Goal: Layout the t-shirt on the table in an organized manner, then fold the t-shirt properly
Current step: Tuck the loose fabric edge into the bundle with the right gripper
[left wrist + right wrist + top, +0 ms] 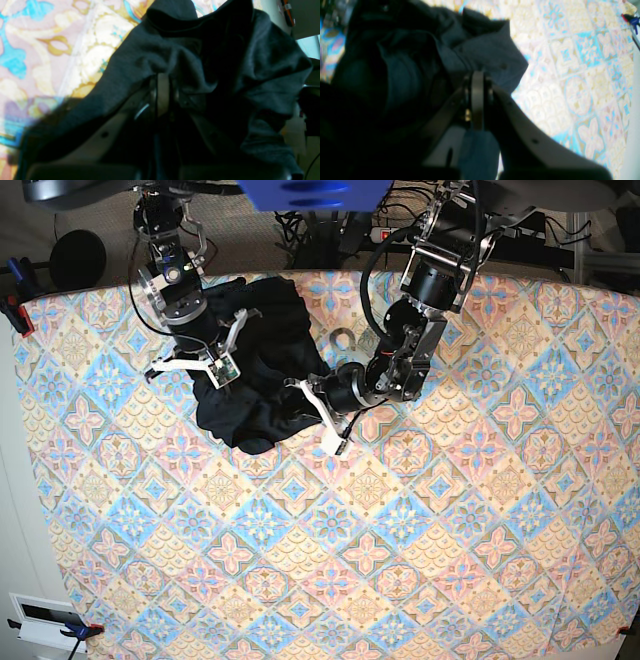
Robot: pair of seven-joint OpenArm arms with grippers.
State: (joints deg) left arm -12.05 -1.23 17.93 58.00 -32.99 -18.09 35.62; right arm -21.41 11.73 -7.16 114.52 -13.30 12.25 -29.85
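The black t-shirt (pixel 262 350) lies crumpled in a heap at the far left-centre of the patterned table (pixel 400 530). My left gripper (pixel 308 398) reaches in from the right and is shut on the heap's right edge. In the left wrist view the t-shirt (pixel 220 75) drapes over the shut left gripper (pixel 162 96) above the table (pixel 50 50). My right gripper (pixel 205 373) comes down from the far side and is shut on the heap's left edge. In the right wrist view the t-shirt (pixel 425 62) bunches around the right gripper (pixel 477 100), with the table (pixel 570 75) beyond.
Clamps (pixel 12 315) hold the cloth at the table's left edge, and one clamp (pixel 630 20) shows in the right wrist view. A white box (pixel 45 620) sits off the near left corner. Cables and arm bases crowd the far edge. Patterned cloth stretches toward the front and right.
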